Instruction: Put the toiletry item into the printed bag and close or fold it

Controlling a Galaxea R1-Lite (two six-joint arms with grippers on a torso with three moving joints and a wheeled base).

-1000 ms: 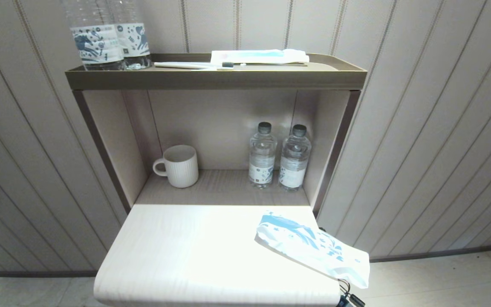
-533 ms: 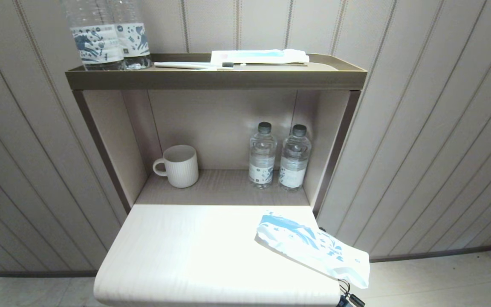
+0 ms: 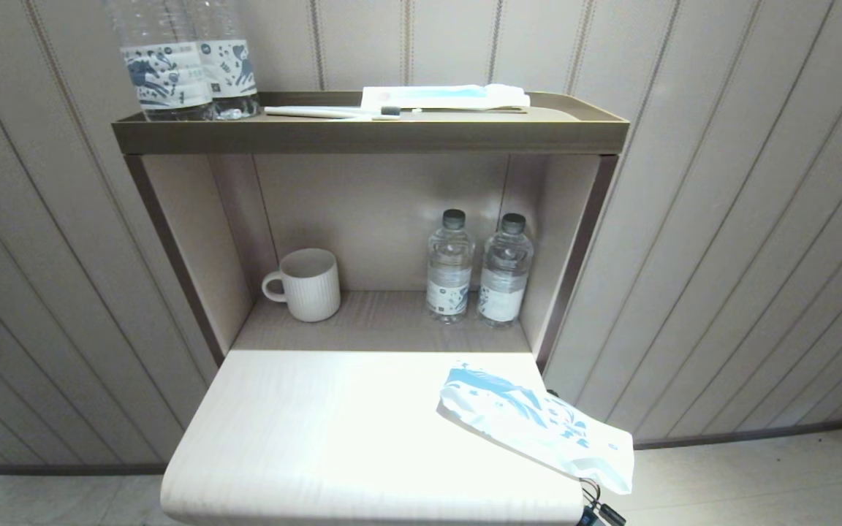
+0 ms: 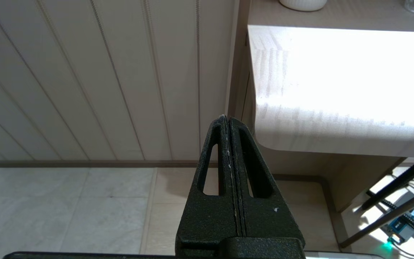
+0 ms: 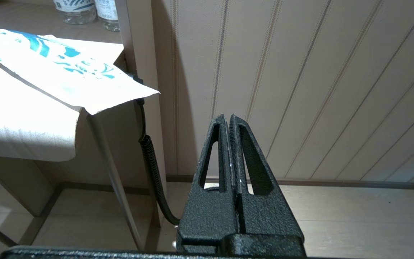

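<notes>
While both end effectors, left end effector (image 4: 229,120) and right end effector (image 5: 228,118), are hanging closed and empty beside desk (image 3: 304,431), printed bag (image 3: 534,424) is overhanging desk corner; toothbrush (image 3: 333,112) is lying on top shelf (image 3: 370,135), bagging not yet begun.

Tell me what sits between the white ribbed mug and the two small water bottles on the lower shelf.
Nothing: in the head view, bare wooden shelf separates white ribbed mug from bottles.

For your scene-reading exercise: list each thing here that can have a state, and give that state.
Printed bag: flat, one end overhanging the table's corner.
Toothbrush: lying on the top shelf.
Mug: upright.
Lower-shelf bottles: upright, capped.
Left hand: shut, empty.
Right hand: shut, empty.
</notes>
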